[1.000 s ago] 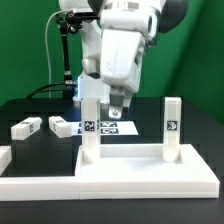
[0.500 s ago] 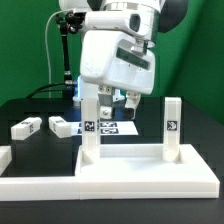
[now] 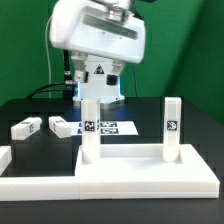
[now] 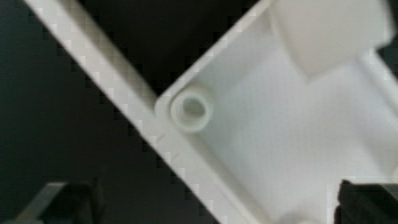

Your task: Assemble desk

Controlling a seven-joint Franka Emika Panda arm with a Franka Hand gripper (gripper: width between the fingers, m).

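Starting at 9 o'clock in the exterior view, two loose legs lie flat on the black bench (image 3: 30,145). The first loose leg (image 3: 25,127) is outermost, and the second loose leg (image 3: 60,125) lies near it toward 3 o'clock, not touching. A white border bar (image 3: 35,186) runs along the bench edge at 8 o'clock.

The marker board (image 3: 112,127) lies flat near the centre, behind the desk top (image 3: 150,172). The desk top rests on the bench from 6 o'clock to 4 o'clock, rim up.

Two legs stand upright on it. One upright leg (image 3: 90,130) is at its 9 o'clock end and the other upright leg (image 3: 172,125) is toward its 3 o'clock end.

The arm (image 3: 100,38) hangs at 12 o'clock, above the parts and clear of them.

The wrist view looks down on the desk top's rim and a round socket (image 4: 187,108). The jaws stand wide: the dark fingertips (image 4: 54,203) show at opposite edges of that view, gripping no part.
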